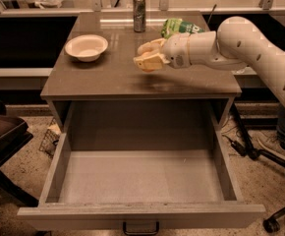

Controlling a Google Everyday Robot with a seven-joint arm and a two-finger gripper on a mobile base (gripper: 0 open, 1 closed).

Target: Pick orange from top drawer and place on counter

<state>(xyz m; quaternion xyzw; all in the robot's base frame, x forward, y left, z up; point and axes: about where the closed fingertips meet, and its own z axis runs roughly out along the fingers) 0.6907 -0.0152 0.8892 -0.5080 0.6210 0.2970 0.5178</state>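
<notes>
Gripper (150, 58): I read it hovering over the counter (108, 82), right of centre, pointing left from the white arm (250, 43) that enters from the right. Gripper state: closed on the orange.

Drawer (142, 176): pulled out towards the near side, grey floor showing, dark handle (140, 228) on its front.

Orange: held in the gripper.

On the counter: a white bowl (86, 47) far left, a can (139, 13) at the far edge, a green bag (179, 26) just behind the gripper.
</notes>
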